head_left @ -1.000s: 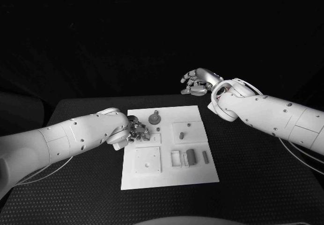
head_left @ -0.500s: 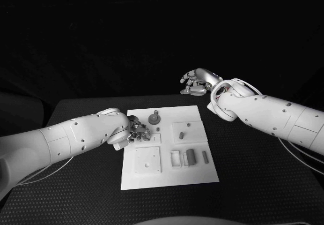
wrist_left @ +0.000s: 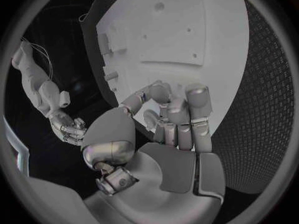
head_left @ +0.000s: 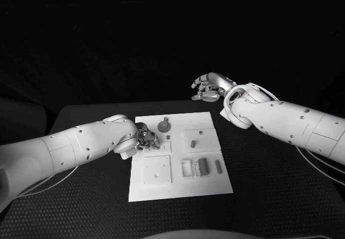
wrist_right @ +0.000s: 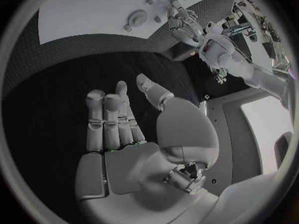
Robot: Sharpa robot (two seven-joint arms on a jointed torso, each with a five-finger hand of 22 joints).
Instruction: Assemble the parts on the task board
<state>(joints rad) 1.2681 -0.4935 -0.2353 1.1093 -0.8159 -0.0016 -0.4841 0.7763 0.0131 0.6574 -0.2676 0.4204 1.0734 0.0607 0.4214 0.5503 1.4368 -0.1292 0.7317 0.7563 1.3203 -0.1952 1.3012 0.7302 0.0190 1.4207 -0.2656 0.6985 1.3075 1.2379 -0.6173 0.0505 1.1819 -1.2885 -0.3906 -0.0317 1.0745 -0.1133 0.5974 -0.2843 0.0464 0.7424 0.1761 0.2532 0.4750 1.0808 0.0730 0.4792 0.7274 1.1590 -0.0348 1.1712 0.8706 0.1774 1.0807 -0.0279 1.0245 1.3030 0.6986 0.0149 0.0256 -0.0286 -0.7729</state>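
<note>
Left hand [head_left: 146,139]: fingers curled low at task board's [head_left: 181,179] left edge; any part inside hidden.
Right hand [head_left: 209,87]: raised beyond far edge, fingers loosely curled, empty.
Parts [head_left: 203,166]: grey, on board, spread from far-middle to near-right.
Risk: blind fingers could nudge the round part [head_left: 164,126] just beside them.

Task board [head_left: 180,181] matt white plastic; table [head_left: 273,199] rough black weave; left hand [head_left: 147,139] glossy metal.

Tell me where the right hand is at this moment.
In the head view the right hand is raised beyond the far edge of the task board, on the table's right side, holding nothing, far from the left hand.
</note>
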